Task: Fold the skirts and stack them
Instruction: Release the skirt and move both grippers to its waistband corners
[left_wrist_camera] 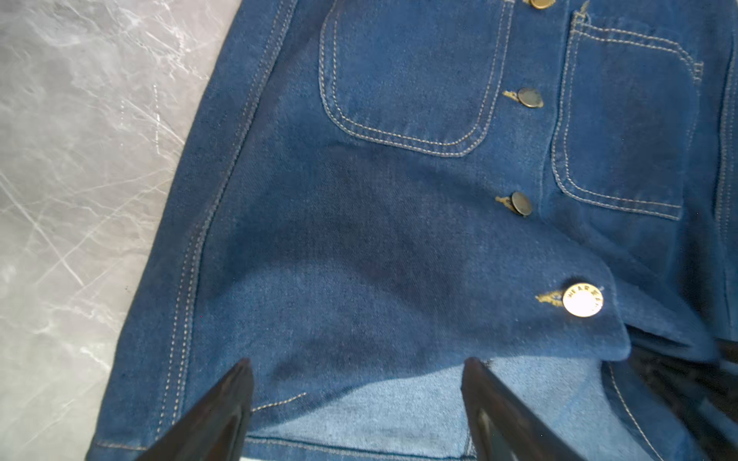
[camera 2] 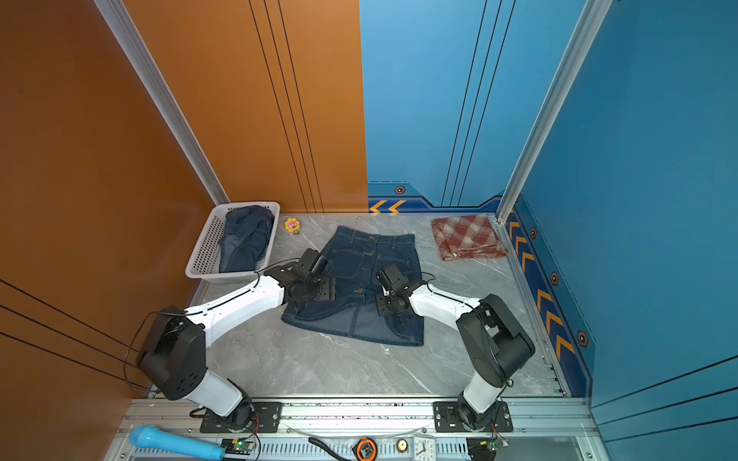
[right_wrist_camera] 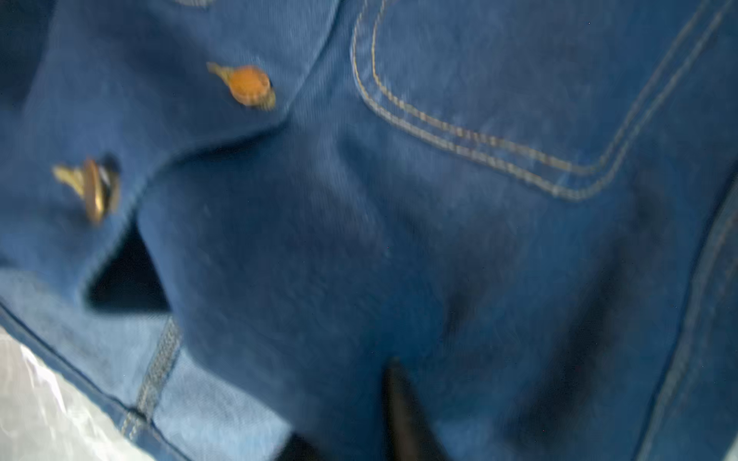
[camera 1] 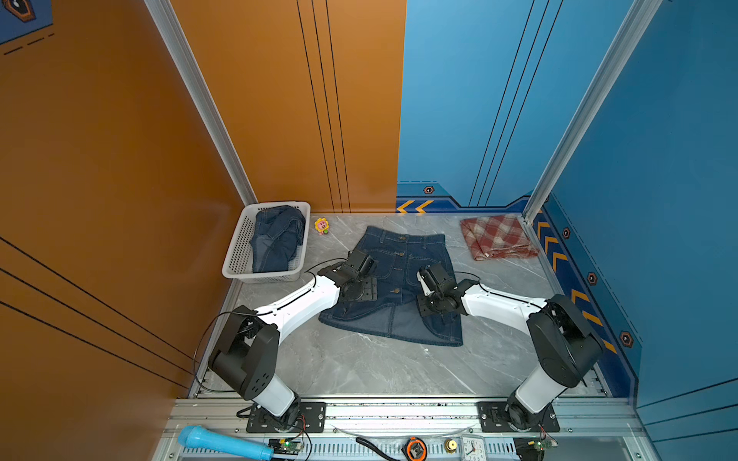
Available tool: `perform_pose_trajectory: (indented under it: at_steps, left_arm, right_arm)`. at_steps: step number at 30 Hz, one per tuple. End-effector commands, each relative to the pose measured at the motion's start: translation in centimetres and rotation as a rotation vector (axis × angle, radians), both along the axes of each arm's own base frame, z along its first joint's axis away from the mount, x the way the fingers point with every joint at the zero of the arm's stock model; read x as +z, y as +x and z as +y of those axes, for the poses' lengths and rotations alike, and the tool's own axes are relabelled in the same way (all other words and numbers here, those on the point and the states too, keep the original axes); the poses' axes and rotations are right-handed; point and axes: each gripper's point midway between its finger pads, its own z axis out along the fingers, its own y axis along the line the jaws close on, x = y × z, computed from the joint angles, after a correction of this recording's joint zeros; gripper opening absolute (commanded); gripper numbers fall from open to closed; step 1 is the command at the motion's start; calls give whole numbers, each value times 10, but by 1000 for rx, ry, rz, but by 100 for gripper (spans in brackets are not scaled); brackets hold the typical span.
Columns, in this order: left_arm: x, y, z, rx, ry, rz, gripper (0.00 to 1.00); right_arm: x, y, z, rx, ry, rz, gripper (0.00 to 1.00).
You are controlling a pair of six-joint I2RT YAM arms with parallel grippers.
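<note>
A dark blue denim skirt with front buttons and patch pockets (camera 1: 403, 259) (camera 2: 371, 259) lies spread on the grey marble table, its near hem partly turned up to show paler lining. My left gripper (left_wrist_camera: 357, 369) (camera 1: 356, 293) hangs open over the skirt's left lower part, nothing between its fingers (left_wrist_camera: 239, 383). My right gripper (right_wrist_camera: 395, 379) (camera 1: 433, 307) is shut on a bunched fold of the same skirt near its lower right; only one dark finger shows. A folded red, cream and tan plaid skirt (camera 1: 497, 237) rests at the back right. Another denim skirt (camera 1: 277, 239) lies crumpled in the basket.
The white perforated basket (camera 1: 239, 255) stands at the back left against the orange wall. A small yellow flower toy (camera 1: 322, 226) lies beside it. On the front rail are a blue microphone (camera 1: 223, 441), a tape measure (camera 1: 416, 449) and a small clock (camera 1: 473, 447).
</note>
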Motion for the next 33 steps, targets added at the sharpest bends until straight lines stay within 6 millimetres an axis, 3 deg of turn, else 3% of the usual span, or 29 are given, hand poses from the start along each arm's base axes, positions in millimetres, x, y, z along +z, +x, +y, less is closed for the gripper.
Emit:
perform_pose_trajectory:
  at_steps: [1,4,6,7,10,13,17,24,30,31,33]
  left_arm:
    - [-1,6,1,-19,-14,1,83]
    - [-2,14,3,-12,-39,2,83]
    - [-3,18,2,-12,-55,3,82]
    - [-3,21,1,-15,-58,3,82]
    - [-6,27,-1,-15,-58,11,82]
    - [-7,37,-1,-9,-59,10,83]
    - [-1,61,-7,-5,-80,-10,83]
    - [24,134,-16,-25,-98,-103,85]
    - [21,202,-10,-64,-62,-161,85]
    - [17,213,-8,-70,-54,-161,90]
    - [12,231,-7,-87,-58,-164,90]
  right_arm:
    - [52,31,10,-11,206,-34,0]
    - [73,53,-3,-95,437,53,0]
    - [66,65,-15,-156,511,109,0]
    - [55,69,-22,-189,511,145,7]
    - [34,64,-38,-222,416,194,55]
    - [41,65,-53,-249,363,132,75]
    - [59,87,-75,-281,304,21,80]
    - [85,155,-93,-357,339,-130,79]
    - [71,222,-104,-396,287,-200,78]
    - [69,233,-107,-406,282,-209,78]
    - [55,250,-110,-414,280,-208,78]
